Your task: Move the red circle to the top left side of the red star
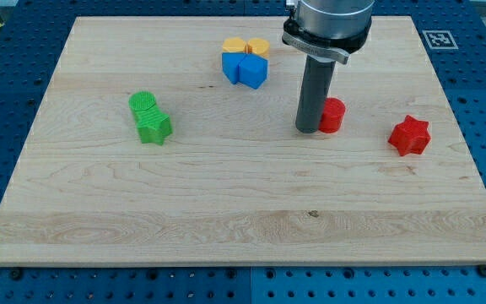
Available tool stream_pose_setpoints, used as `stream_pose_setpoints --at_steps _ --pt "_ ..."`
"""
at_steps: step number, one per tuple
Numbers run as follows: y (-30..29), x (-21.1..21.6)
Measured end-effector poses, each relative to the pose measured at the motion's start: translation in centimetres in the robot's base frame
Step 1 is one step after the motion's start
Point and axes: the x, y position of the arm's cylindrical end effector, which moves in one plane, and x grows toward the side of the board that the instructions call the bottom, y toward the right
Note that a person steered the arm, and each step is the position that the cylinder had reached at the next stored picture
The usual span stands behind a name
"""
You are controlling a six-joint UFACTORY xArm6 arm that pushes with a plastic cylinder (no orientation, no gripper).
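The red circle (333, 115) lies right of the board's middle, partly hidden by my rod. My tip (307, 129) rests on the board touching or just off the circle's left side. The red star (409, 135) lies to the view's right of the circle and slightly lower, with a gap of about one block width between them.
A green circle (144, 105) and a green star (154, 128) sit together at the view's left. Two blue blocks (245, 69) and two yellow blocks (246, 46) cluster near the top middle. The wooden board (226, 211) ends near the star at the right.
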Motion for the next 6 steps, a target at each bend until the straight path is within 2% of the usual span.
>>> stream_pose_setpoints --at_steps 3,5,6 --pt "4.1 -0.2" --pt "0.6 -1.5" --pt "1.1 -4.1"
